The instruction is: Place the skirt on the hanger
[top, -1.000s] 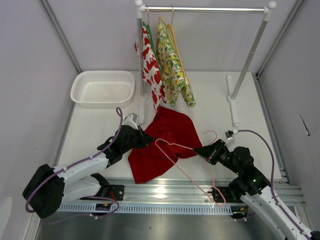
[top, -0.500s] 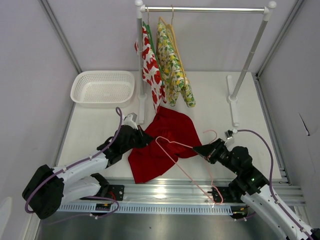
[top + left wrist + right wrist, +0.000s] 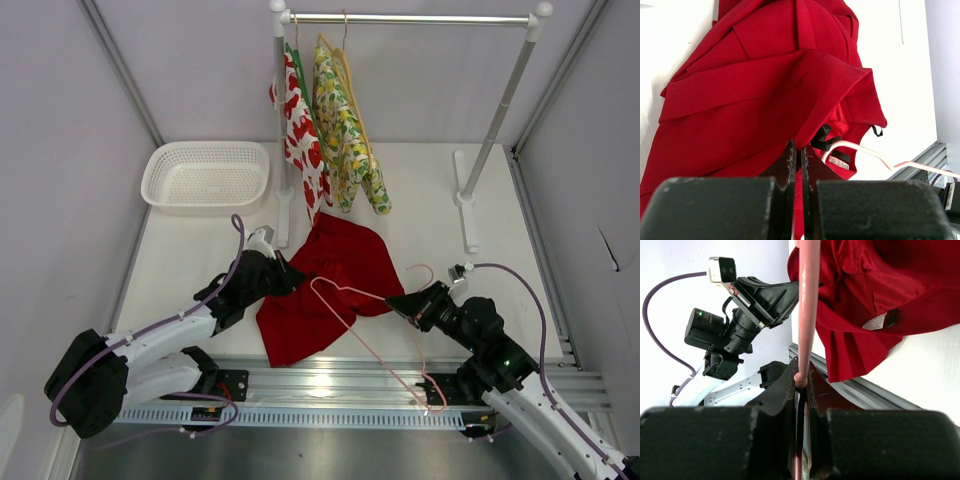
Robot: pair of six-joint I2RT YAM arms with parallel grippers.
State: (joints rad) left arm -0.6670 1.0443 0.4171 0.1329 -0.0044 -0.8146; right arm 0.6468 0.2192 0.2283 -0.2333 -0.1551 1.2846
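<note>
skirt (image 3: pixel 340 265) plain solid red, with a pale label (image 3: pixel 875 322) and black loops (image 3: pixel 822 136). hanger (image 3: pixel 808 315) pink. rack (image 3: pixel 410 18) has a silver bar on white posts. fruit-print garment (image 3: pixel 300 130) is white with red shapes and touches of green. yellow-green garment (image 3: pixel 345 130) has a busy small pattern. basket (image 3: pixel 205 205) white, lattice walls. table (image 3: pixel 430 230) white. arms (image 3: pixel 160 340) white with black joints. cables (image 3: pixel 243 245) purple. rail (image 3: pixel 340 385) silver.
</note>
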